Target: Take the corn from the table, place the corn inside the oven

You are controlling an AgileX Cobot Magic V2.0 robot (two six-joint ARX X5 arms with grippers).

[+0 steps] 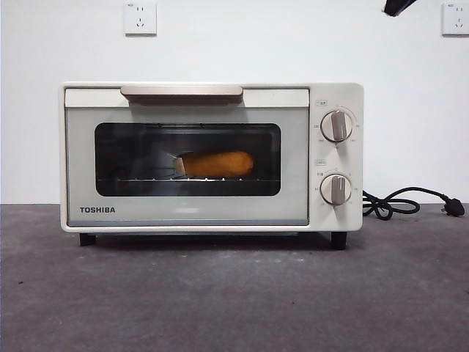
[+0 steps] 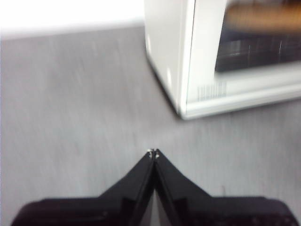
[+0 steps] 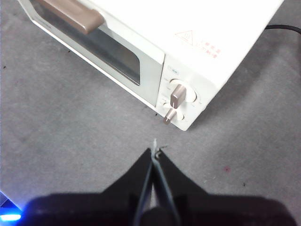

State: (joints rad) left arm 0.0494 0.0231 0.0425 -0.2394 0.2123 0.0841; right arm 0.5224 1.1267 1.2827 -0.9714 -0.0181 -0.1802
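The corn (image 1: 216,163) lies on the wire rack inside the cream-white TOSHIBA oven (image 1: 333,95), seen through the dark window; the door is closed. In the left wrist view the corn (image 2: 263,16) shows as a blurred orange streak behind the glass. The oven (image 2: 169,52) stands on the dark grey table (image 1: 234,293). My left gripper (image 2: 153,151) is shut and empty, above the table near the oven's left front corner. Shut and empty as well, my right gripper (image 3: 155,149) hovers high in front of the oven (image 3: 197,28), near its two knobs (image 3: 176,99).
The oven's black cord and plug (image 1: 410,204) lie on the table to its right. A black arm tip (image 1: 398,6) shows at the top right. Two wall sockets (image 1: 140,17) sit on the white wall behind.
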